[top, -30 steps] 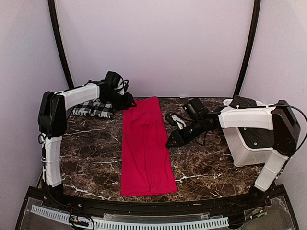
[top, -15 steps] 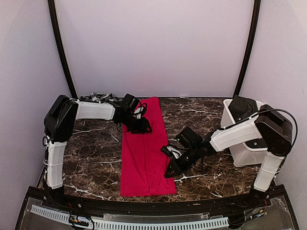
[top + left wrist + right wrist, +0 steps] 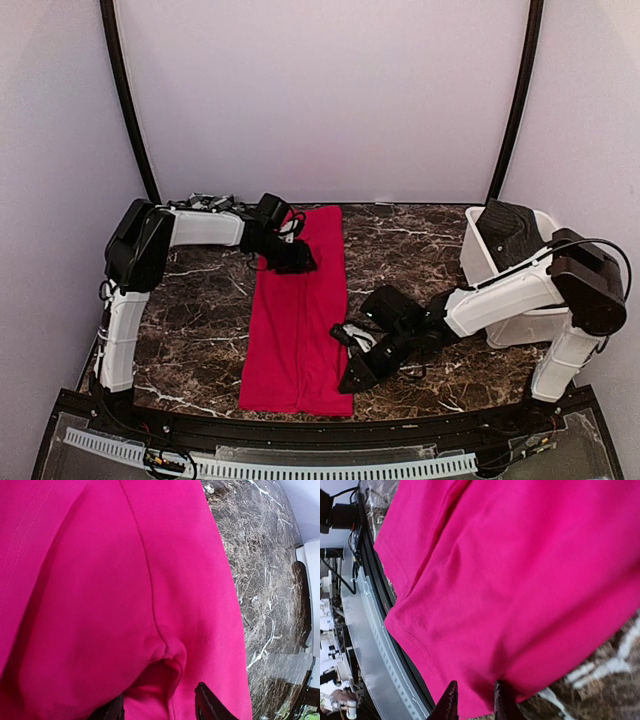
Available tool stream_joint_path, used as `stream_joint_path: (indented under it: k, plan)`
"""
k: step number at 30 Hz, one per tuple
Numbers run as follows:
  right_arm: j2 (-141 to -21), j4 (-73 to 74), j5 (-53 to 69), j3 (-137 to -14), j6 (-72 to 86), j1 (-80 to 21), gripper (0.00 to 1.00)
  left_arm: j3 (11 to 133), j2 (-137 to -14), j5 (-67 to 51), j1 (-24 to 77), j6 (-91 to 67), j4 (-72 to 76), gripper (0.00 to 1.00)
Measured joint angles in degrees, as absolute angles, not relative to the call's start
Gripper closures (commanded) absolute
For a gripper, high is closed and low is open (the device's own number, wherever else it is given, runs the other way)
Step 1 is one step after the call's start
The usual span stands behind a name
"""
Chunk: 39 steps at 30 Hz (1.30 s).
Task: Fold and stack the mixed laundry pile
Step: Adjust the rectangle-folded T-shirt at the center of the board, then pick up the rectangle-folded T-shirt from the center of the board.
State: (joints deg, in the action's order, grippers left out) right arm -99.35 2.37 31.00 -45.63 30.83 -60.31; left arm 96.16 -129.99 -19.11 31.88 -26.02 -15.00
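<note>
The plain red garment (image 3: 300, 320) lies as a long strip down the middle of the marble table. My left gripper (image 3: 297, 262) presses on its far part, open. In the left wrist view the fingers straddle a raised pucker of the red garment (image 3: 100, 580), with my left gripper (image 3: 161, 707) at the bottom edge. My right gripper (image 3: 352, 378) is at the near right corner. It is partly open at the hem of the red garment (image 3: 520, 570), which is not pinched in my right gripper (image 3: 476, 702). The checked garment (image 3: 205, 203) peeks out at the back left, mostly hidden by my left arm.
A white bin (image 3: 478, 262) stands at the right with something dark in it. The table's front rail (image 3: 300, 465) runs just beyond the garment's near hem. Curved black posts and pale walls close in the back and both sides.
My left gripper came from the back left onto the red garment. My right gripper slid down its right edge to the near corner, narrowing, and the garment's near end shifted left.
</note>
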Motion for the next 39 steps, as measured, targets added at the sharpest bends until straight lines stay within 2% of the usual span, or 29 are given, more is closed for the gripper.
stream_joint_path:
  k: [5, 8, 15, 21, 29, 39]
  plan:
    - [-91.8, 10.1, 28.0, -45.8, 30.6, -60.5, 0.67, 92.1, -126.1, -18.8, 31.6, -26.0, -15.3, 0.44]
    - [-88.6, 11.6, 27.7, -46.0, 30.8, -60.5, 0.66, 86.0, -118.4, -18.3, 31.3, -26.5, -16.3, 0.42]
    - [-87.5, 11.1, 29.2, -41.8, 34.6, -60.5, 0.66, 62.0, -90.1, -16.8, 32.7, -31.4, -13.6, 0.42]
    - [-87.6, 9.9, 30.2, -37.4, 39.2, -60.6, 0.66, 40.9, -73.4, -15.0, 41.7, -38.9, -14.5, 0.47]
    - [-90.7, 4.6, 31.3, -37.4, 43.0, -60.9, 0.66, 28.2, -62.1, -10.7, 52.4, -51.4, -17.8, 0.53]
    - [-92.6, 1.4, 32.8, -37.5, 44.1, -61.1, 0.7, 21.9, -60.2, -8.1, 57.7, -61.2, -17.5, 0.61]
